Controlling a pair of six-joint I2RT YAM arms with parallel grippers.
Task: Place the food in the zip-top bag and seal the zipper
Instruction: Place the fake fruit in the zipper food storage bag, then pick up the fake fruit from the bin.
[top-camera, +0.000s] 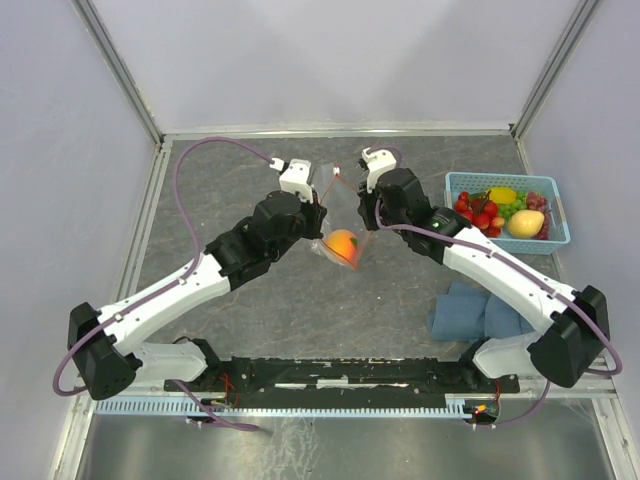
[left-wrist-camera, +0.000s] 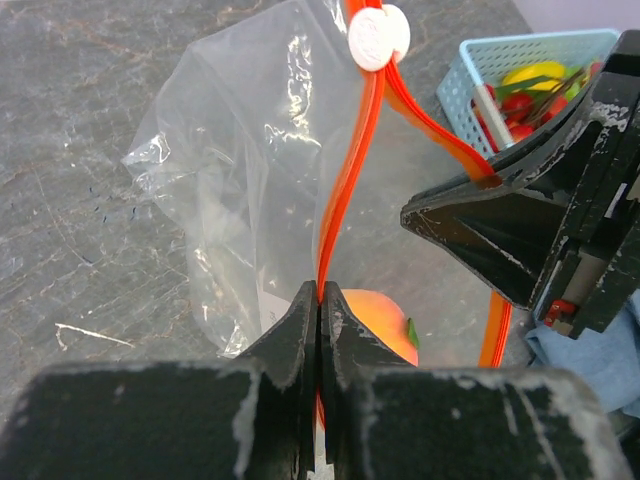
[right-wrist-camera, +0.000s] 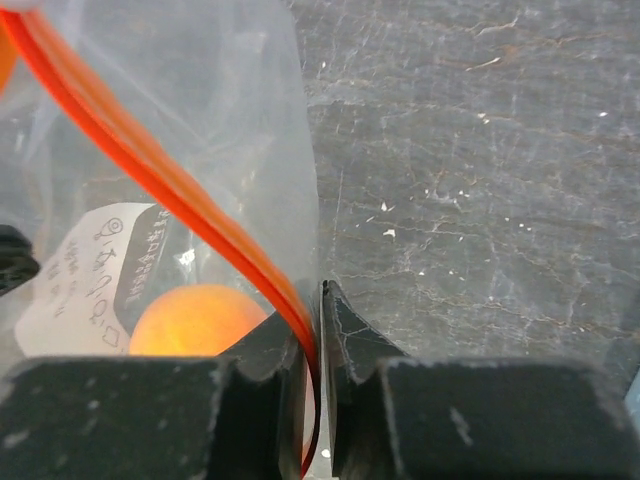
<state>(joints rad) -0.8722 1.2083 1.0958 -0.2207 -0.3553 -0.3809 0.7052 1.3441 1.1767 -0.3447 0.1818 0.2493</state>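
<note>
The clear zip-top bag hangs between my two grippers above the table's middle, with an orange-red peach inside. My left gripper is shut on the red-orange zipper; the peach shows just behind its fingertips. My right gripper is shut on the other zipper strip, with the peach and the white label seen through the plastic. A white slider sits at the far end where the strips meet. The other fruits lie in the basket.
A light-blue mesh basket stands at the right of the table, also seen in the left wrist view. A folded blue cloth lies below it, near the right arm. Metal frame rails run along the table edges.
</note>
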